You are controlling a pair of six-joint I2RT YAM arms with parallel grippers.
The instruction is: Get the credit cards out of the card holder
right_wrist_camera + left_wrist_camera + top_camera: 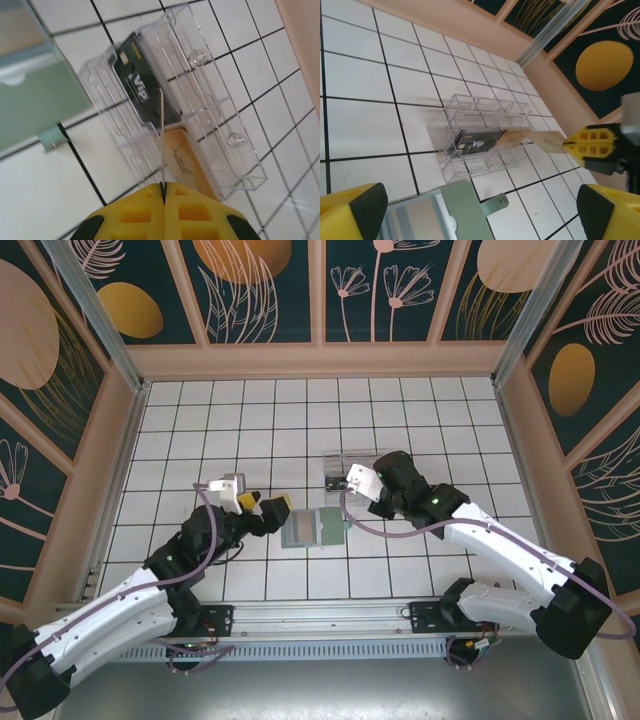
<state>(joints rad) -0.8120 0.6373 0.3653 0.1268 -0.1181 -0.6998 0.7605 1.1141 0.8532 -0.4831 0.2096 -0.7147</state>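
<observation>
The grey-green card holder (pixel 313 528) lies open on the tiles, its green tab (pixel 495 204) pointing right. A pale grey card face (pixel 415 220) shows in its pocket. My left gripper (pixel 272 508) is open just left of it, the fingers (pixel 367 210) spread wide over the wallet's near end (pixel 455 210). My right gripper (pixel 163 186) is shut on a thin tan credit card (pixel 547 140), seen edge-on (pixel 162 135), with its far end over the clear plastic box (pixel 215 125). In that box lie a black VIP card (pixel 137 82) and a tan card (pixel 182 160).
The clear box (pixel 345 468) stands just behind the wallet, close to my right gripper (pixel 352 483). Wooden walls (pixel 320 360) ring the white tiled table (pixel 240 430). The two arms' cables hang near the wallet.
</observation>
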